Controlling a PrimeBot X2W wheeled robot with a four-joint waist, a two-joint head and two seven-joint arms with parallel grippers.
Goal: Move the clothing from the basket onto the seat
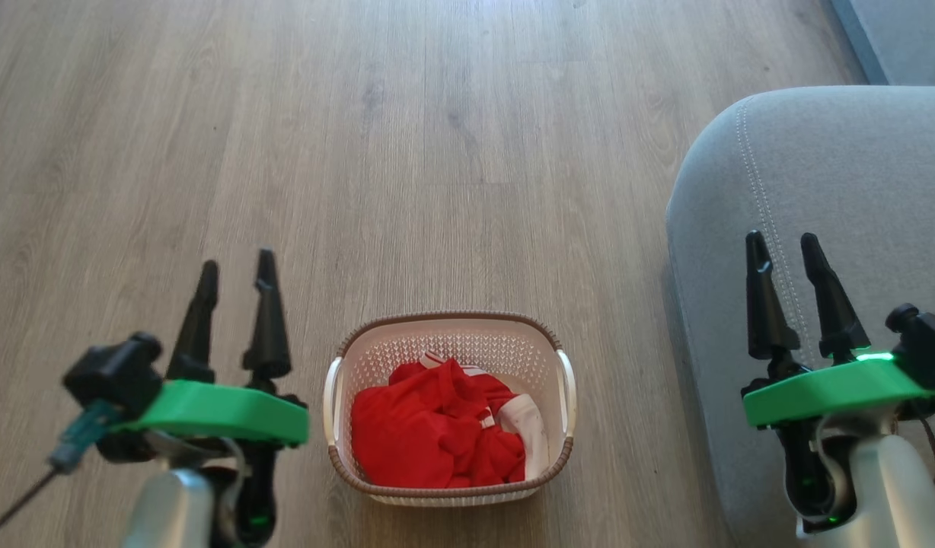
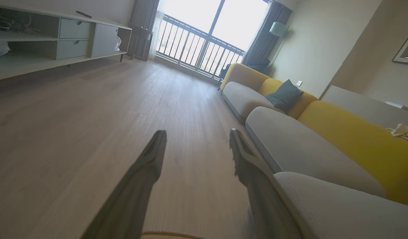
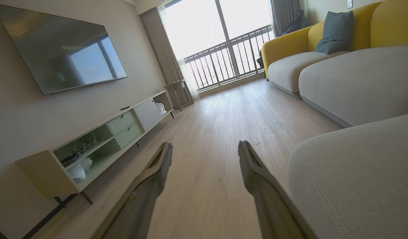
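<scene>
My jaws, left and right, stand apart; the clothing [image 1: 429,434] lies heaped in the basket [image 1: 445,316], near the seat [image 1: 856,167].

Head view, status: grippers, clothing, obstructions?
Left gripper open, empty, beside cream perforated plastic basket. Right gripper open, empty, over grey upholstered seat. Bright red fabric clothing bunched inside basket. No obstruction seen.

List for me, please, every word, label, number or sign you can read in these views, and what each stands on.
Nothing can be read outright.
Television: one faint line of pale characters on its screen, too blurred to read.
Basket, clothing, seat: no writing visible on them.
</scene>
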